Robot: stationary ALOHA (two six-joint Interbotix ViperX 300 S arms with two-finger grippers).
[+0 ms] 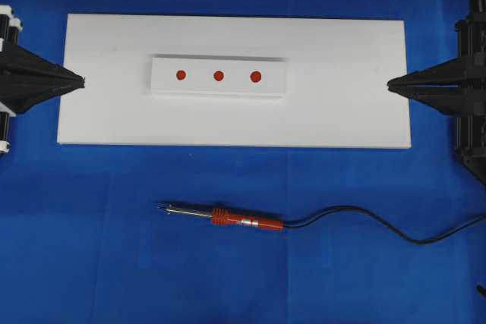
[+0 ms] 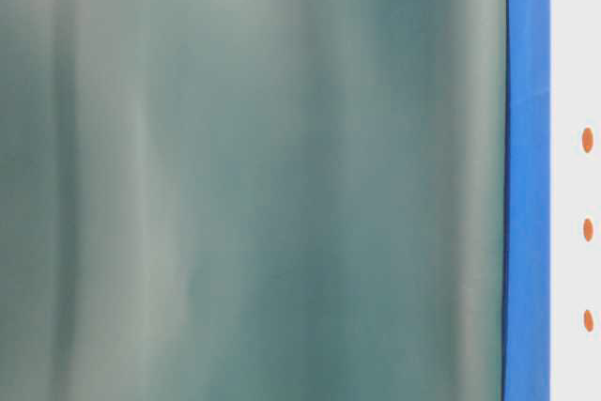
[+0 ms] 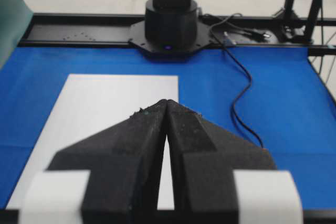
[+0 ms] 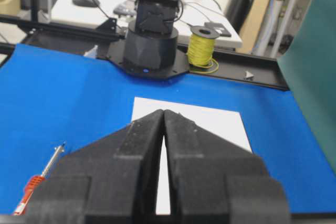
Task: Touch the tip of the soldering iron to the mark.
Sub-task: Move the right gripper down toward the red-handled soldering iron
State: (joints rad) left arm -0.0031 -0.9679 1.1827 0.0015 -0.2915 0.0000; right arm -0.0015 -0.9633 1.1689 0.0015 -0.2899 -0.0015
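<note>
Both tools [image 3: 166,103] [image 4: 164,113] pinched closed, empty — only overhead shows three marks [image 1: 218,76] beside soldering iron [image 1: 224,218].

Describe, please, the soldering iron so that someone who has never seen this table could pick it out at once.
Start at the large white board on the blue cloth. On the cloth just off the board's long edge facing away from the small white block with three red dots lies the soldering iron. It alone has a red-orange handle, a thin metal shaft and a long black cord.
</note>
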